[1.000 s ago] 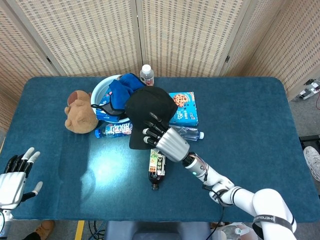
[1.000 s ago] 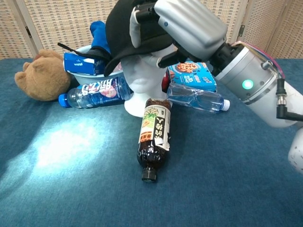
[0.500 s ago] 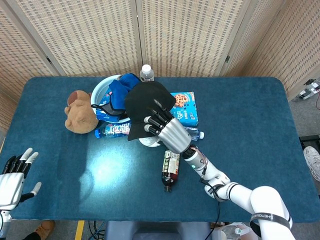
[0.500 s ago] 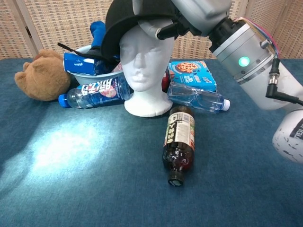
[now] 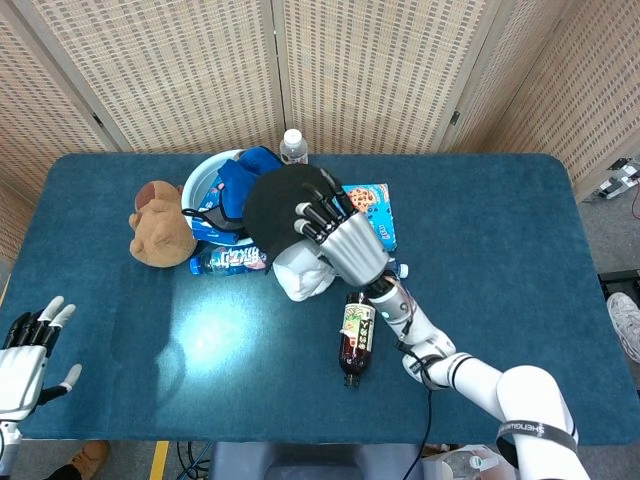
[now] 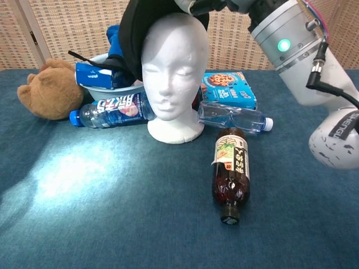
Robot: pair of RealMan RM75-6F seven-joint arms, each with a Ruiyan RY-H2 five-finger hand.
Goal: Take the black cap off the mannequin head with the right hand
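The white mannequin head stands upright mid-table, also seen in the head view as the mannequin head. My right hand grips the black cap and holds it up behind and above the head's crown. In the chest view the black cap hangs down the head's left side with the face fully bare; my right hand is mostly cut off by the top edge, only its forearm shows. My left hand rests with fingers apart at the table's near-left edge, holding nothing.
A dark drink bottle lies in front of the head to its right. Behind are a clear bottle, a cookie box, a blue-label bottle, a bowl with blue cloth and a teddy bear.
My right hand has lifted the cap up and back off the mannequin's forehead, baring the face. The dark bottle has rolled further right and nearer the table's front.
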